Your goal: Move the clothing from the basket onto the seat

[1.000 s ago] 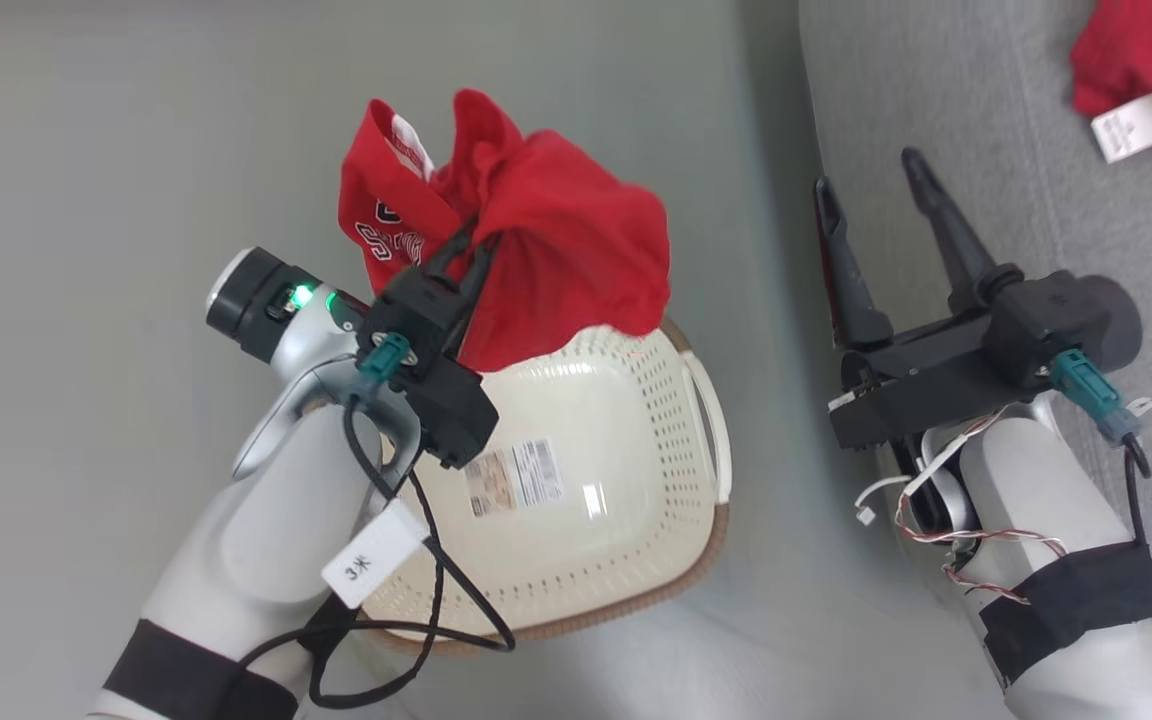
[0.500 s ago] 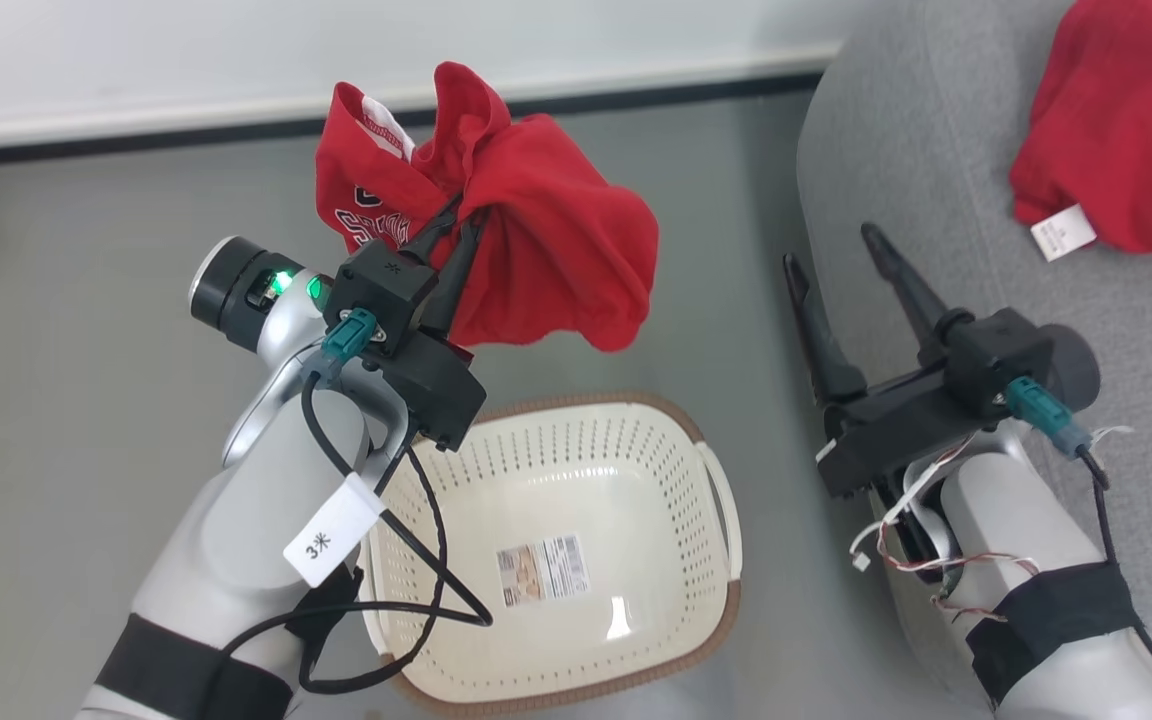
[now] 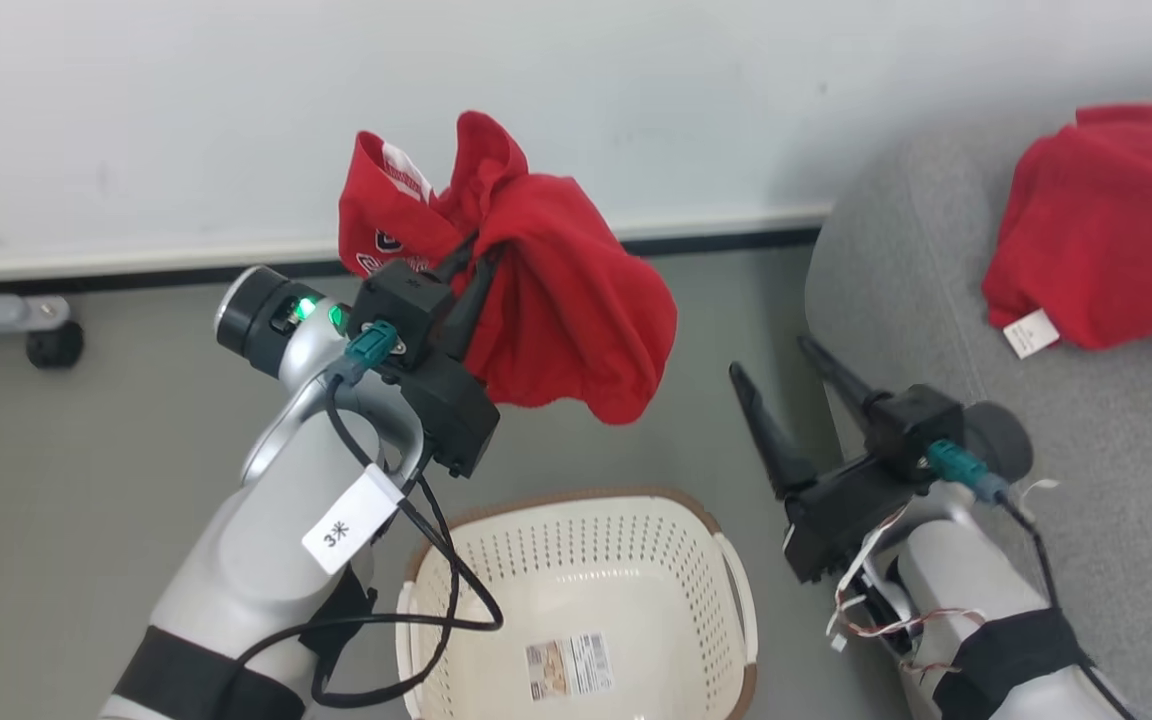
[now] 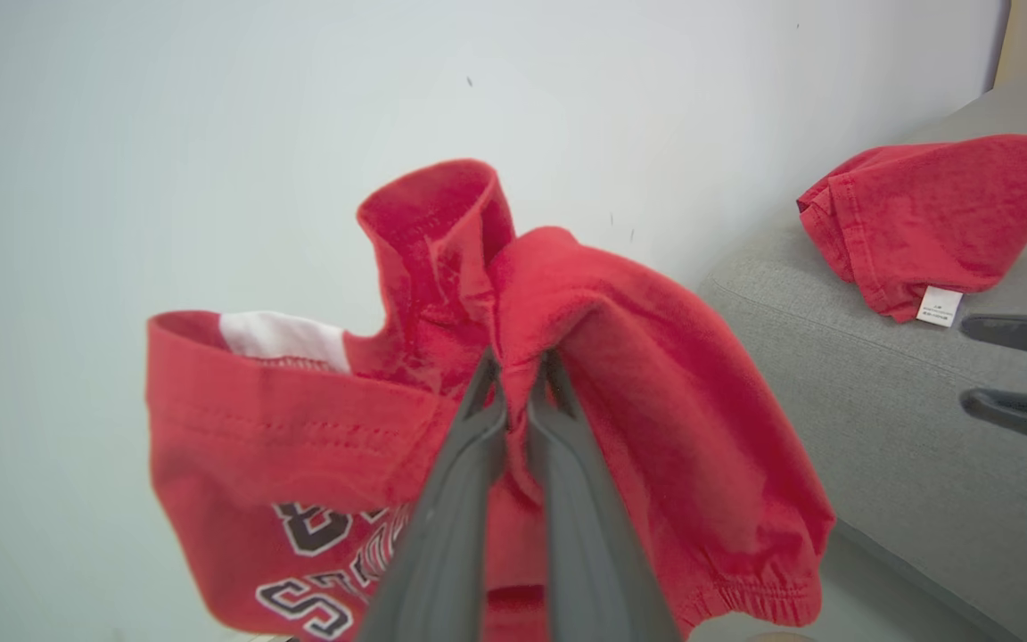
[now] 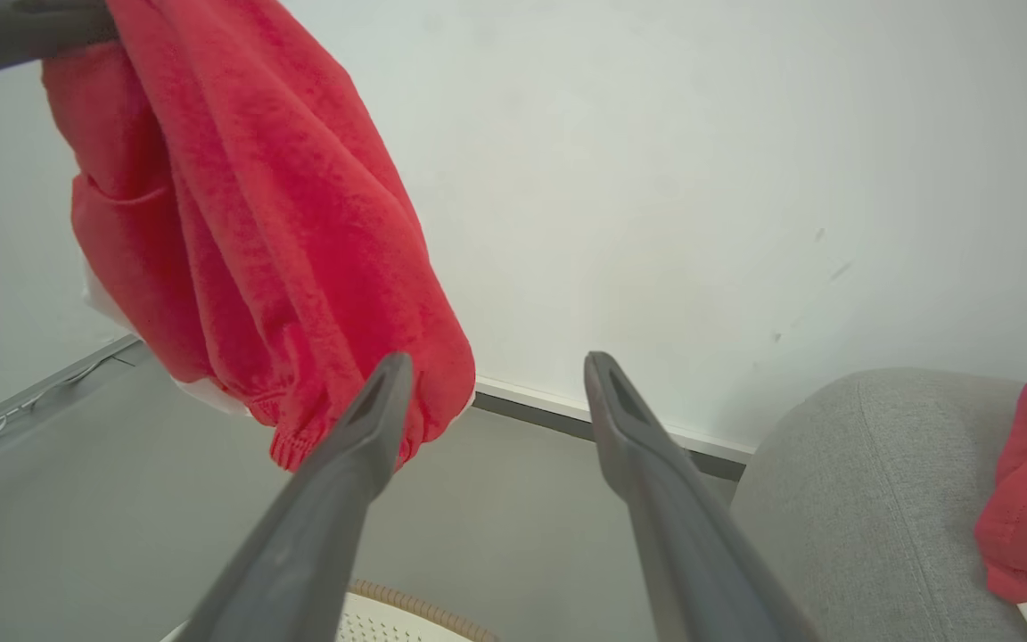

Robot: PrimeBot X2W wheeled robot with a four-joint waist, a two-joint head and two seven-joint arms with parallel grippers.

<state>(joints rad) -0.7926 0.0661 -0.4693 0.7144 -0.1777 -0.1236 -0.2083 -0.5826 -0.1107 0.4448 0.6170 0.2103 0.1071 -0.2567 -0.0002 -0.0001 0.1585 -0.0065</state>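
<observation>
left fingers point(image 4: 469, 464) still clamped on red garment point(image 3: 576, 320), now raised clear of basket point(image 3: 636, 545) | right fingers point(image 5: 362, 446) still apart

basket point(image 3: 696, 600): the near half is cut off by the head view's 6 o'clock edge.
sticker point(image 3: 568, 667): lies on the basket floor, print too small to read.
held garment point(image 3: 576, 310): the lettering at its 8 o'clock side is folded over and partly hidden, so no full word can be read.
left gripper point(image 3: 469, 248): fingertips buried in the red folds.
second garment point(image 3: 1106, 230): clipped at the 3 o'clock edge.
tag point(image 3: 1031, 333): text unreadable.
seat point(image 3: 1136, 480): runs out of the picture at 3 and 5 o'clock.
</observation>
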